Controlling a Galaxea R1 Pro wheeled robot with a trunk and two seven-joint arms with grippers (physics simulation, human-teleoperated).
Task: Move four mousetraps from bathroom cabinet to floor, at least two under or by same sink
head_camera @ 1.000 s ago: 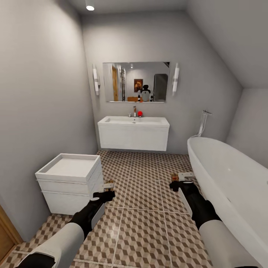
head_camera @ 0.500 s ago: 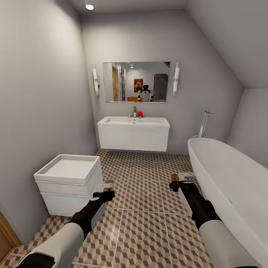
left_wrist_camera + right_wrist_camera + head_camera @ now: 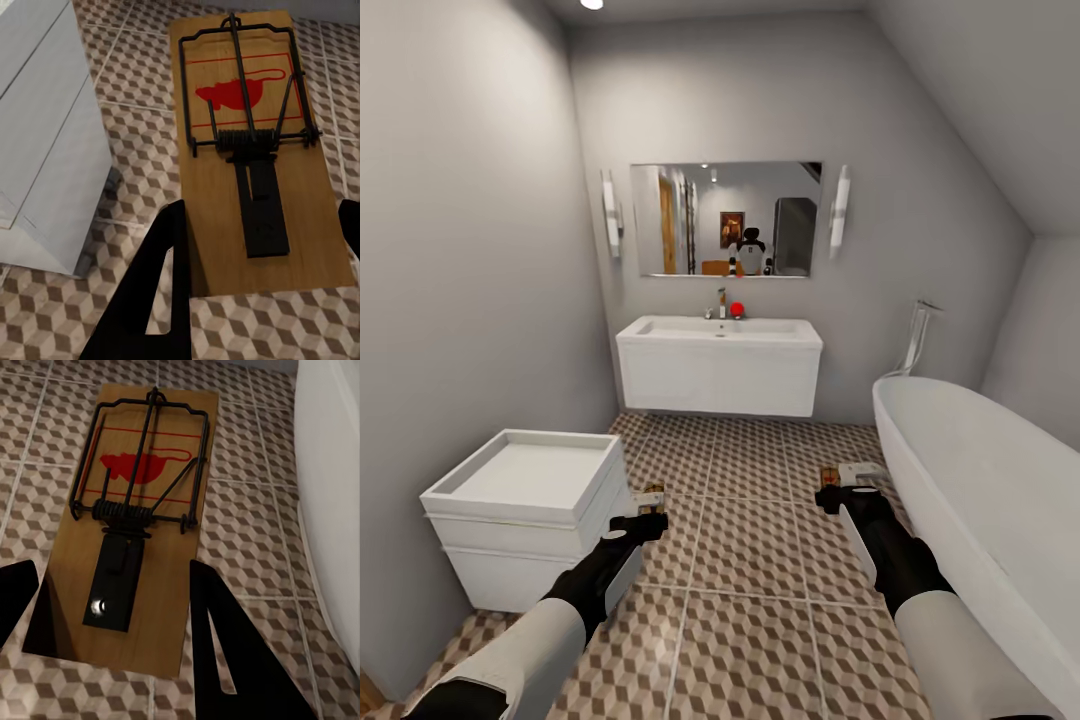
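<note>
Two mousetraps (image 3: 255, 150) carried, one clamped in left gripper (image 3: 650, 508), other in right gripper (image 3: 847, 486); view's rolled closer to bathroom sink (image 3: 718, 365), so drop-off's near

You hold two mousetraps — the left one (image 3: 255, 172) and the right one (image 3: 127, 532) are smooth pale wood with a matt finish, carrying dark wire springs and black metal plates. The bathroom floor (image 3: 750, 520) is matt printed tile. The bathtub (image 3: 980, 480) and bathroom sink (image 3: 720, 365) look smooth white; the tap (image 3: 722, 300) is shiny metal.
</note>
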